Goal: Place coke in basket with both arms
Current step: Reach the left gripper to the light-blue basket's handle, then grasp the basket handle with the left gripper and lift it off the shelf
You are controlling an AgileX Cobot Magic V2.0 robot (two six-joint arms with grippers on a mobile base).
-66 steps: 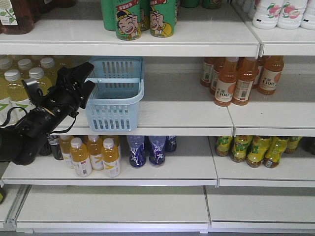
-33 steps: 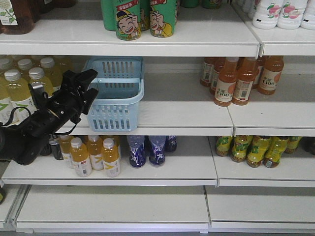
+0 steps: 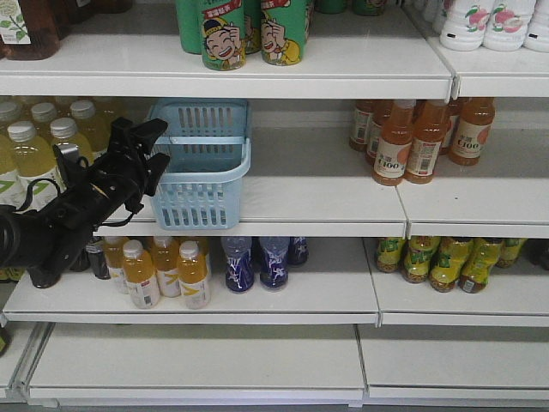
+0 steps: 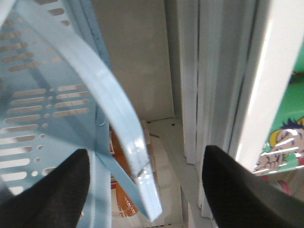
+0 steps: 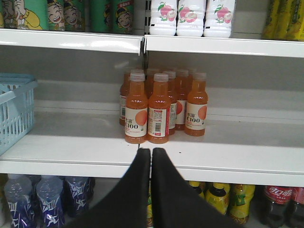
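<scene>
Light blue basket (image 3: 202, 163) is now the goal: in the last second our left gripper (image 3: 161, 146) has come to its left rim, fingers spread, the swing handle (image 4: 118, 109) between them. Our right gripper (image 5: 151, 159) is pressed together, empty. The coke (image 5: 280, 202) stands untouched, low on the right; it must wait.

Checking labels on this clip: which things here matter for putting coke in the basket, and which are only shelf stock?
Job in hand:
coke
basket
left gripper, open at the basket
right gripper, shut

Just shelf stock:
orange drink bottles
green cans
purple bottles
white peach bottles
</scene>
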